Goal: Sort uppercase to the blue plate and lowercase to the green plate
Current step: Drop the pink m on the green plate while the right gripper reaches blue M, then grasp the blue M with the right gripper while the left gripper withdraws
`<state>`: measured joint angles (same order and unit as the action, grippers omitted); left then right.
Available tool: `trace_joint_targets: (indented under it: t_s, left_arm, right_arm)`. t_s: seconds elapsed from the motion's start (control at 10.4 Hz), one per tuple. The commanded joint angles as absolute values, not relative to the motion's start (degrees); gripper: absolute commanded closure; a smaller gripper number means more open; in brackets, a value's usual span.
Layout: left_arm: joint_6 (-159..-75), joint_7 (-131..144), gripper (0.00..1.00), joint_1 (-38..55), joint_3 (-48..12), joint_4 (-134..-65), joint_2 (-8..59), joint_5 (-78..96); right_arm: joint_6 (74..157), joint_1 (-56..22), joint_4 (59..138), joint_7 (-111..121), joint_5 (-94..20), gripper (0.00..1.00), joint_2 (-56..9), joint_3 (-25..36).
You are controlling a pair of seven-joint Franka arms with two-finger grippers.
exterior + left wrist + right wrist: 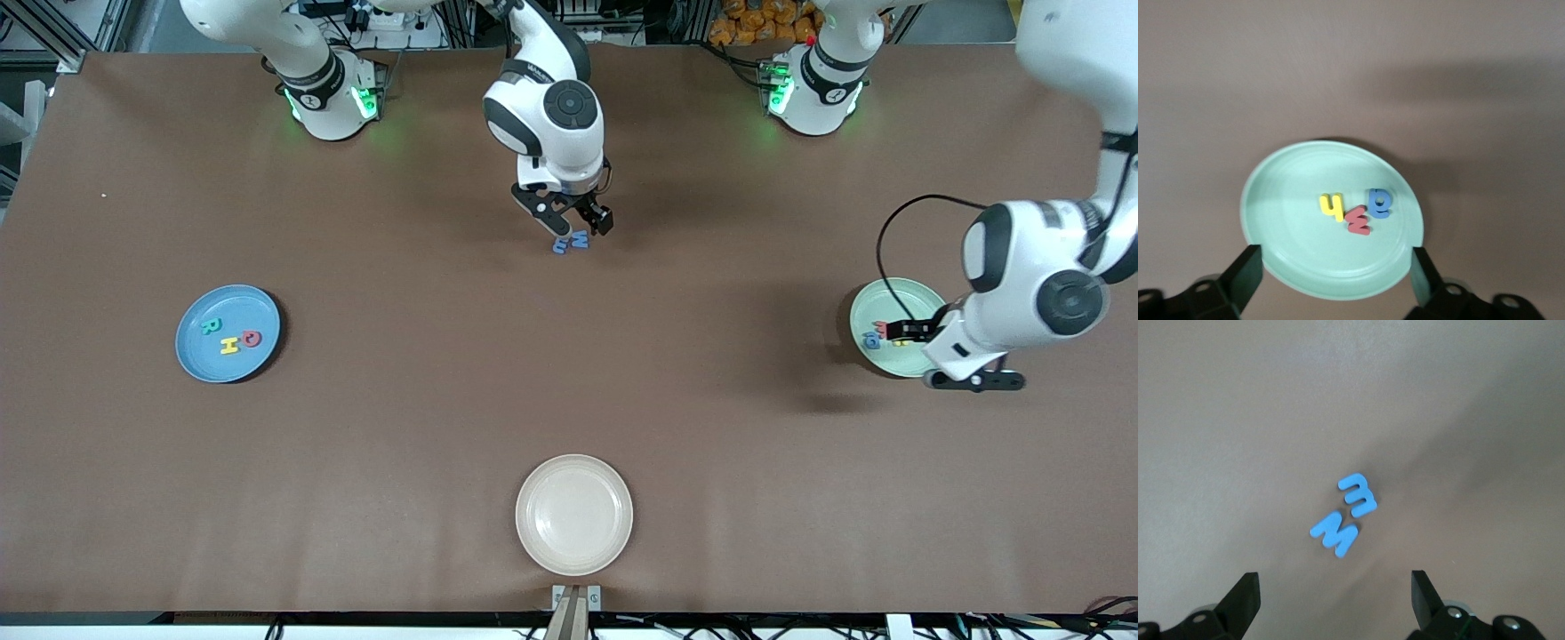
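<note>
The blue plate (191, 351) lies toward the right arm's end and holds a teal R (211, 326), a yellow H (229, 345) and a red Q (252, 338). The green plate (898, 298) (1291, 200) lies toward the left arm's end, with a yellow h (1332, 206), a red w (1358, 222) and a blue a (1379, 203) in it. My left gripper (911, 356) (1333, 273) hangs open over that plate, holding nothing. My right gripper (580, 227) (1333, 597) hangs open over a blue W (580, 238) (1335, 533) and a blue m (560, 246) (1357, 495), which lie close together on the table.
A cream-white plate (574, 471) with nothing in it sits near the table's front edge, midway along it. The brown table top (427, 373) lies bare between the three plates. Both arm bases stand along the table's edge farthest from the front camera.
</note>
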<state>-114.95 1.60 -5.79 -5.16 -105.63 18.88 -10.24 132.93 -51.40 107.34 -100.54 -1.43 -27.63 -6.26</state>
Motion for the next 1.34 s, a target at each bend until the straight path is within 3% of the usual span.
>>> trace_joint_targets:
  t_s: [0.0, 0.19, 0.57, 1.15, 1.25]
  left_arm:
    - [-102.6, 0.4, 0.0, -3.6, -7.3, -94.4, 17.1, -10.5]
    - [-99.4, 1.0, 0.0, -2.8, -10.4, -90.0, 13.9, -9.8]
    - [-99.2, 0.3, 0.0, -2.0, -12.9, -90.4, 6.0, -7.0]
    - [-99.1, 0.4, 0.0, -1.7, -14.6, -90.1, 3.5, -5.6]
    - [-99.1, 0.9, 0.0, -1.5, -14.6, -90.2, 3.6, -5.5]
  right_arm:
    - [140.0, -51.8, 109.6, -104.3, 0.2, 0.0, -29.7, -6.0]
    - [143.8, -51.9, 110.9, -107.5, 0.3, 0.0, -30.9, -6.0]
    - [144.1, -51.9, 110.7, -107.5, 0.4, 0.0, -32.8, -6.0]
    - [145.7, -51.9, 108.8, -109.8, 0.4, 0.0, -35.9, -6.0]
    - [145.6, -51.9, 108.5, -109.8, 0.4, 0.08, -35.9, -6.0]
